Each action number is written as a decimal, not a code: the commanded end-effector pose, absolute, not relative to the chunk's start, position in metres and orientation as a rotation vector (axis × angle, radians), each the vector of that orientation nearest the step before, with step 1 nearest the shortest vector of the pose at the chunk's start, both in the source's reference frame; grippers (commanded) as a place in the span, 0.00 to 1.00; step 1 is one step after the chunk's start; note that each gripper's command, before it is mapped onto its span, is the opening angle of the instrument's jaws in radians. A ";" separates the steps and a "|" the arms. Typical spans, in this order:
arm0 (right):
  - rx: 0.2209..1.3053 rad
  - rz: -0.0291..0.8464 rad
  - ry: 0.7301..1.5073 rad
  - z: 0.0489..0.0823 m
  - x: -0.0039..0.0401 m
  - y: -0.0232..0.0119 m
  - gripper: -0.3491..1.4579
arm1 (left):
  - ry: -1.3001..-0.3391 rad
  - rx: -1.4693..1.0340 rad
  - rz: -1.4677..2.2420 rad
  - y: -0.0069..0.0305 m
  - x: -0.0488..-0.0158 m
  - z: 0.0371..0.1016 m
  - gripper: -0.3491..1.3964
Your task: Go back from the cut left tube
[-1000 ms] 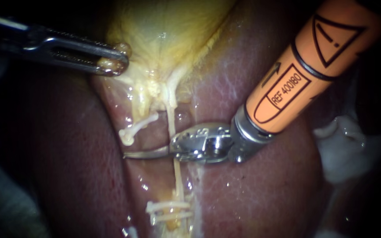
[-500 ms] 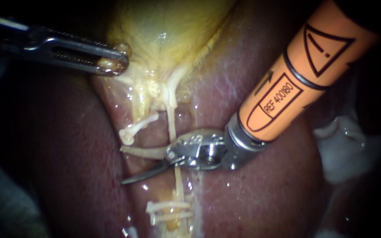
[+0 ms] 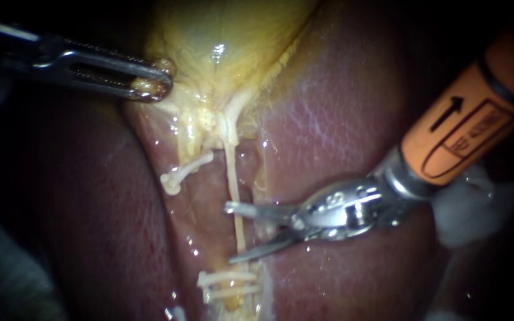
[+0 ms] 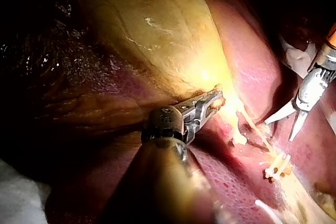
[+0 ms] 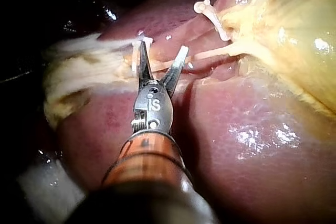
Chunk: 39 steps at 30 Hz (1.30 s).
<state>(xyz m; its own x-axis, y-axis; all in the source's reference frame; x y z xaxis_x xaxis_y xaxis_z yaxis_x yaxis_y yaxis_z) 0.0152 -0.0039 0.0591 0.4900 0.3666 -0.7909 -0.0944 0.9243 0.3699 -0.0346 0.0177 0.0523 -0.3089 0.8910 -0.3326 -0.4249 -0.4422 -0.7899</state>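
Note:
My left instrument [image 3: 150, 83] comes in from the upper left, its jaws shut on the edge of the yellow gallbladder [image 3: 227, 35] and holding it up. The same grip shows in the left wrist view [image 4: 210, 100]. My right instrument [image 3: 231, 233], on an orange shaft, has two thin blades standing open. A pale uncut tube [image 3: 233, 178] runs down from the gallbladder and crosses the gap near the blade tips. To its left a short cut stump ends in a white clip [image 3: 174, 177]. White clips [image 3: 227, 284] sit lower on the uncut tube. The open blades [image 5: 161, 59] show in the right wrist view.
Dark red liver [image 3: 340, 119] lies on both sides of the tubes. White gauze [image 3: 459, 208] sits under the right instrument's shaft at the right edge. The clips [image 4: 278, 166] lie ahead of the left instrument's jaws.
The right instrument's blades went from shut to open, and it drew back to the right, away from the cut stump. The left instrument and the gallbladder held still.

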 end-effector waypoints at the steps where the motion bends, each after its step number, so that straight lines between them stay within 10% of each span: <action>1: 0.281 0.272 0.994 0.0589 0.0144 -0.0035 0.99 | -0.737 -0.978 1.872 0.0177 -0.0346 0.0523 0.00; 16: 0.124 0.185 0.785 0.0561 0.0068 0.0012 0.99 | -0.729 -0.979 1.875 0.0173 -0.0350 0.0534 0.00; 39: 0.158 0.180 0.802 0.0563 0.0067 0.0010 0.99 | -0.729 -0.981 1.892 0.0166 -0.0380 0.0586 0.00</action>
